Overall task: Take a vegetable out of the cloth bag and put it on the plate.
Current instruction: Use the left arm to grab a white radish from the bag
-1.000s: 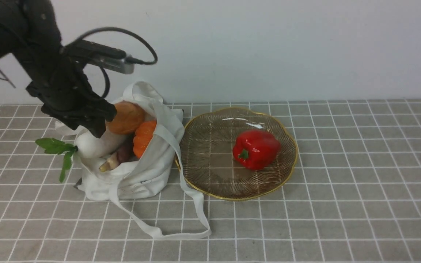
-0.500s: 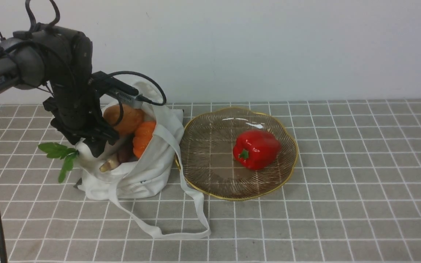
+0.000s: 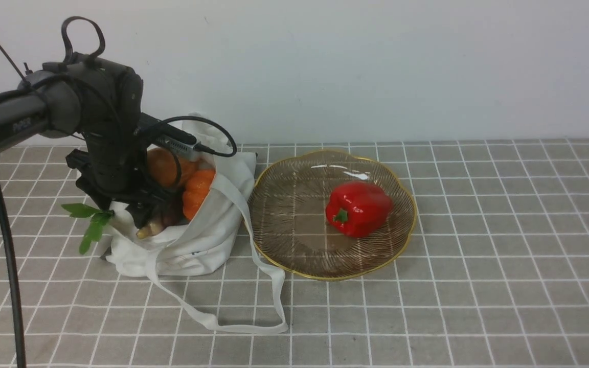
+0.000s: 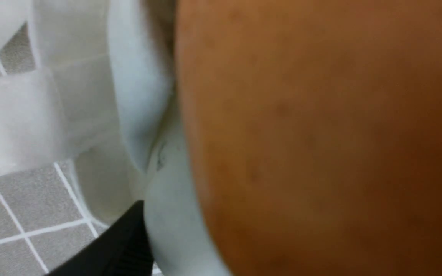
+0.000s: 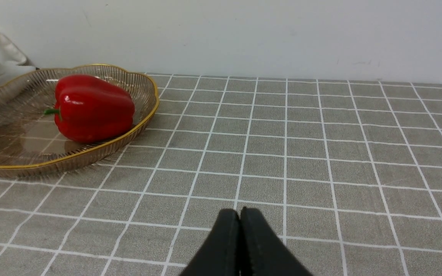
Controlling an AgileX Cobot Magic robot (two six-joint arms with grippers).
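The left gripper (image 3: 142, 214) is sitting deep in the mouth of the cloth bag (image 3: 192, 248), among the vegetables (image 3: 196, 191) (what looks like a brown potato (image 4: 320, 134) is filling most of its wrist view). Its jaws are spread. The right gripper (image 5: 239, 214) is hovering, pressed together. On the plate (image 3: 284, 174) a red pepper (image 3: 358, 208) is lying.

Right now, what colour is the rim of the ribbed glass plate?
Gold. The ribbed glass plate shows it best in the front view.

Left arm (image 3: 105, 133) matte black, rounded joints, faint white lettering; thick black cable (image 3: 14, 306); right pincer (image 5: 239, 213) black, tapered.
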